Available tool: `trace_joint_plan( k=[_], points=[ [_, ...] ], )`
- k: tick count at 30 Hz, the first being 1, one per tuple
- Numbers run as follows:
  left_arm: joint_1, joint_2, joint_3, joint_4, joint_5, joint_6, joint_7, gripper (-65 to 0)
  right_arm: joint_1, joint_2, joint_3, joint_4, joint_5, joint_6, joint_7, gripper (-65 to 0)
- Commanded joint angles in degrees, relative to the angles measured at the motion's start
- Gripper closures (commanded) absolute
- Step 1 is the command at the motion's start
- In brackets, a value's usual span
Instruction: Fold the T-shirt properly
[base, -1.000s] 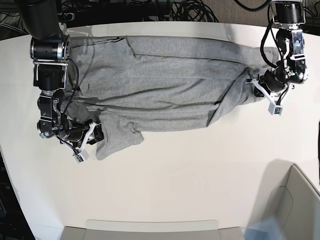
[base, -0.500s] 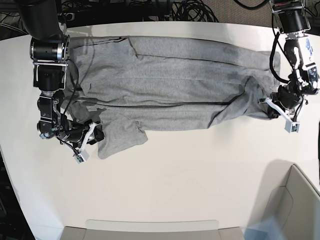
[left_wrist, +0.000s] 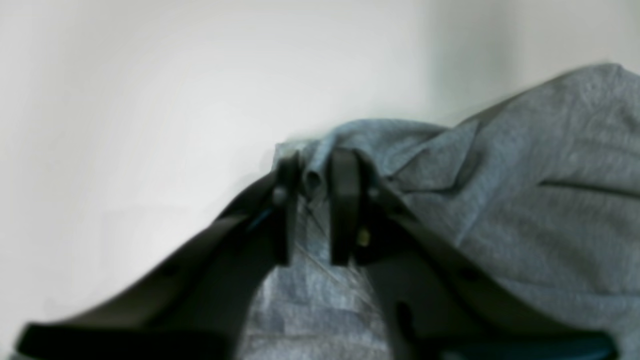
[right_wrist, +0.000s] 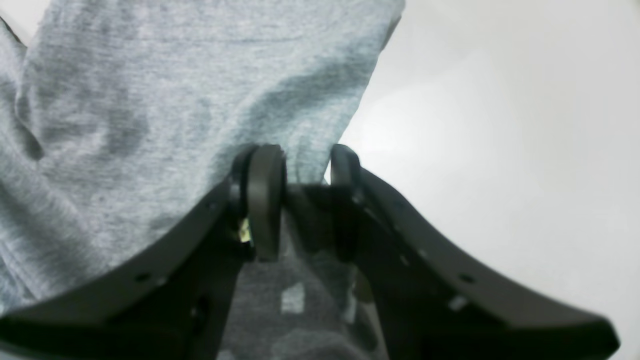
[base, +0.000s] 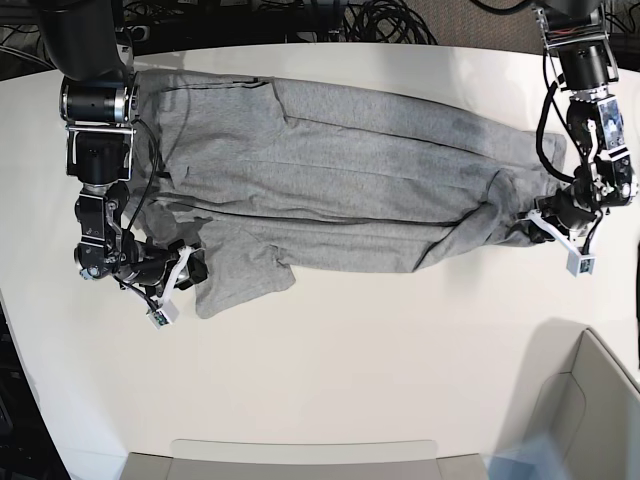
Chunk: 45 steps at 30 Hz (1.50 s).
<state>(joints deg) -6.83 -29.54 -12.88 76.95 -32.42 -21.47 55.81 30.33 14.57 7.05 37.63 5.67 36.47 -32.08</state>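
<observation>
- Two arms work over a white surface (base: 350, 370) that fills most of the base view; its far edge runs along the top, and beyond it lies a tangle of black cables (base: 380, 20) on a dark floor.
- Along the near edge stands a pale tray-like rim (base: 300, 450), and at the near right corner a light-coloured bin (base: 590, 400) with upright walls.
- The T-shirt (base: 340, 180), heather grey and plain on the side that shows, lies stretched left to right across the far half of the surface, creased lengthwise, with one sleeve (base: 240, 275) spread toward the near left.
- At the right end of the cloth, the left claw (left_wrist: 312, 195) has a small fold of fabric between its fingers (left_wrist: 342, 200); whether it pinches or has let go cannot be told.
- At the left end, the right claw (right_wrist: 300, 200) has its fingers (right_wrist: 262, 195) parted, with grey cloth lying between and beneath them, not pressed.
</observation>
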Motion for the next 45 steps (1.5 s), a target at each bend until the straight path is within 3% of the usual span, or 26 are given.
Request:
trace_joint_plan(
  k=[1,14,25,33,45],
  points=[
    [-0.69,-1.27,-0.70,1.16,-0.50,-0.20,-1.44,-16.9,0.31,0.60,-0.32,-0.22,-3.17,-0.20,-3.84,-17.5],
    [-0.07,-1.19,-5.01,5.47,-0.94,-0.28,-0.56,-17.6,0.22,0.60,-0.32,-0.22,-3.17,-0.20,-3.84,-17.5],
    [11.89,0.48,-4.83,19.18,-0.94,-0.37,1.20,-17.7,0.40,1.65,-0.41,-0.22,-3.17,-0.20,-3.84,-17.5],
    [13.38,1.19,2.82,21.56,-0.50,0.07,-3.99,-17.7,0.22,1.30,-0.50,-0.22,-3.17,-0.12,-3.84,-17.5],
    [11.89,1.72,4.40,21.47,-0.94,-0.02,-4.95,-17.7,0.05,1.65,-0.50,-0.22,-3.17,-0.12,-3.84,-17.5]
  ],
)
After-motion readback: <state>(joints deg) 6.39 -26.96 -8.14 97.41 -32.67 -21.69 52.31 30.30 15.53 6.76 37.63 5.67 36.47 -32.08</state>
